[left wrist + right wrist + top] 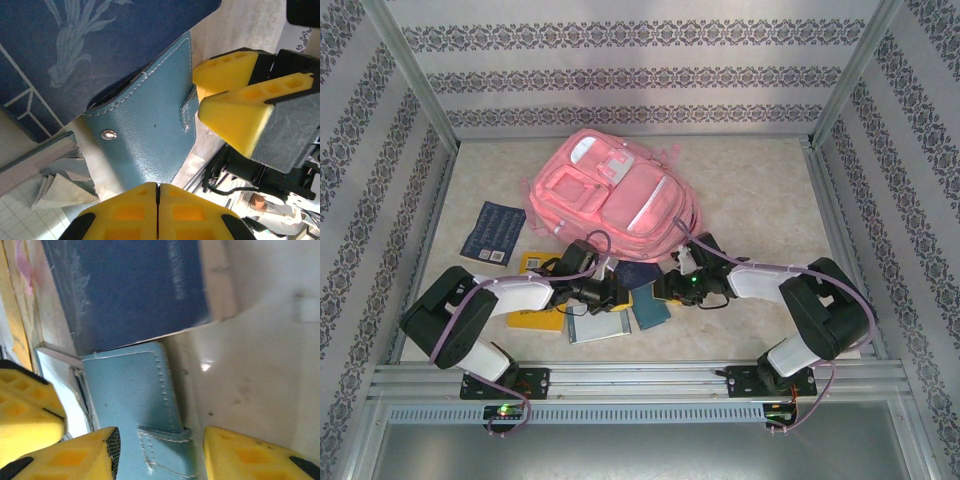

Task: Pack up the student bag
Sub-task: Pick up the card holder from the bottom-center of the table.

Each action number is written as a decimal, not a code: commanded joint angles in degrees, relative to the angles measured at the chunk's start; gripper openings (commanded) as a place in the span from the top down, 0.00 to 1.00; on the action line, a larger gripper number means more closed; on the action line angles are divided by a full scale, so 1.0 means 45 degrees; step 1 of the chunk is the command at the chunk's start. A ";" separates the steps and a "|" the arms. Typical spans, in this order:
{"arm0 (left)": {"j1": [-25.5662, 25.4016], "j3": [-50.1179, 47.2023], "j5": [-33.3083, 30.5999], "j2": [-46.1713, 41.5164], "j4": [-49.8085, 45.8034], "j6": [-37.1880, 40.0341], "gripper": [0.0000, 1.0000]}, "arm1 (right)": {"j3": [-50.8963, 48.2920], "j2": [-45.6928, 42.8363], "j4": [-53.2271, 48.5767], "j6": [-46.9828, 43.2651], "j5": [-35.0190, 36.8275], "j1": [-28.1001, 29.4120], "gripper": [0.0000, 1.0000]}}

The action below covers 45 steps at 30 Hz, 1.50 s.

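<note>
Left wrist: left tool [157, 210] pressed together, right tool [160, 445] spread astride a teal wallet [145, 135] partly under a navy book [100, 50].

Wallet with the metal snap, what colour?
Teal blue with pale stitching; left wrist view shows the wallet best.

Bare bench [760, 200] lies open right of the student bag [615, 190]; stacked books [600, 327] and a teal wallet [150, 135] crowd the near middle.

The navy book [75, 50], itself cut off at the edge, covers one end of the teal wallet [145, 135]. The right arm [760, 280] overlaps the near corner of the student bag [610, 185].
</note>
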 commanded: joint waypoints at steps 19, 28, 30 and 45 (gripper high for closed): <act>0.0140 -0.0304 0.0434 -0.0531 0.0731 -0.0218 0.83 | -0.0933 -0.0788 0.2015 0.1632 -0.1361 0.0044 0.93; 0.0779 0.0587 -0.0025 -0.2737 -0.1862 0.0354 0.46 | -0.1746 -0.4720 0.1881 0.2746 -0.1727 -0.1332 1.00; 0.0786 0.0674 0.0166 -0.2665 -0.1208 -0.0025 0.41 | -0.1885 -0.5597 0.2024 0.3224 -0.1890 -0.1556 1.00; 0.0205 0.1522 0.1825 -0.1101 0.5146 -0.2885 0.40 | -0.2304 -0.8211 0.3889 0.5931 -0.2176 -0.1947 1.00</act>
